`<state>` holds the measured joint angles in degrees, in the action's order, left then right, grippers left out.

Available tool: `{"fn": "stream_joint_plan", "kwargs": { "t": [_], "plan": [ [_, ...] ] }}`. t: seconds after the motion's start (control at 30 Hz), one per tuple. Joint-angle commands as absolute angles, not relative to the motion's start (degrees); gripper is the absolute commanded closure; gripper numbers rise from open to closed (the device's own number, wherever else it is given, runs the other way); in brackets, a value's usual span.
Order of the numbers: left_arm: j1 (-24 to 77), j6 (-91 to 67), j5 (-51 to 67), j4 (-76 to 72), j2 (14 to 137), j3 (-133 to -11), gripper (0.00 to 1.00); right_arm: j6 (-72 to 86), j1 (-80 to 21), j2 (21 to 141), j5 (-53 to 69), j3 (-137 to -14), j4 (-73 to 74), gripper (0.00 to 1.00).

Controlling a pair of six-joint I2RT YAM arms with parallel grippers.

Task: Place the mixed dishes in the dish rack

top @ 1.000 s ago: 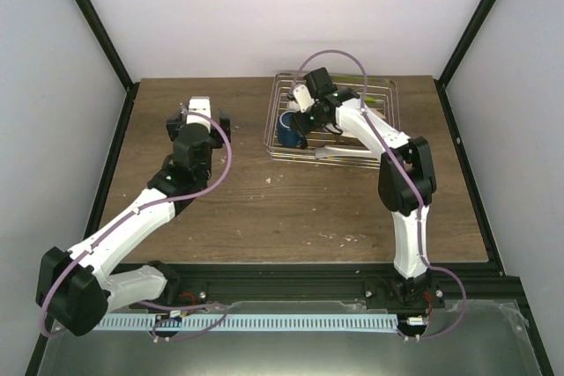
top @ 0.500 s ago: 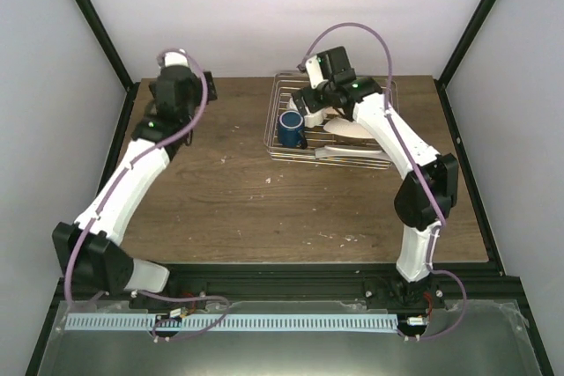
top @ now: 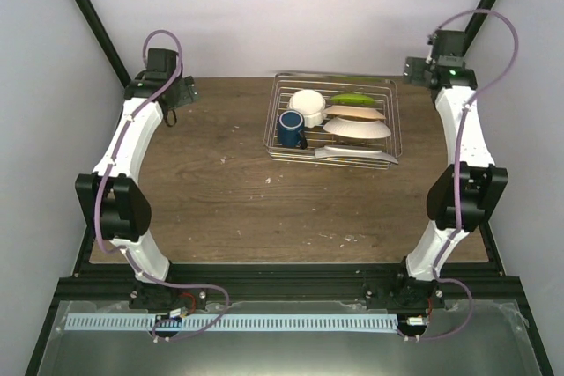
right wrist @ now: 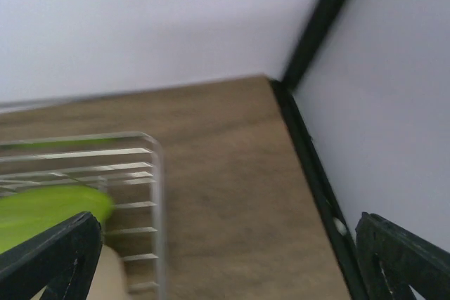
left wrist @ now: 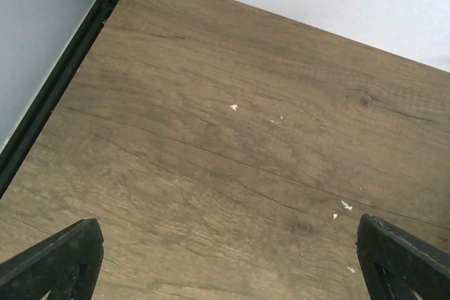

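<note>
Brown wooden table (top: 229,200), white walls (top: 291,6), black corner posts (top: 88,15).

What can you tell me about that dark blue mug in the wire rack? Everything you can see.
The dark blue mug looks glossy, perhaps ceramic, with one loop handle on its right side in the top view. It stands upside down, mouth down, inside the dish rack near its left wall, in front of the small white bowl. Whether they touch is unclear. Nothing grips it.
</note>
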<state>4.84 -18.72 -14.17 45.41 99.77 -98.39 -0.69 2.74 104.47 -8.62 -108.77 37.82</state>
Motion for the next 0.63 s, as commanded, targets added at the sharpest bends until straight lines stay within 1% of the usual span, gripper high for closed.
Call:
{"fn": "stream_joint_plan", "kwargs": {
  "t": [0.0, 0.17, 0.6],
  "plan": [
    [4.75, -20.40, -13.50, 47.09, 99.26, -98.26, 0.00, 2.31, 6.32, 99.99, -12.35, -102.03, 36.92, 0.00],
    [4.75, -22.23, -17.27, 48.38, 100.84, -97.77, 0.00, 3.08, 8.02, 98.66, -12.48, -96.92, 35.61, 0.00],
    [4.74, -19.84, -19.71, 47.75, 101.42, -96.72, 0.00, 3.54, 8.61, 99.14, -13.44, -97.29, 36.77, 0.00]
  ]
}}
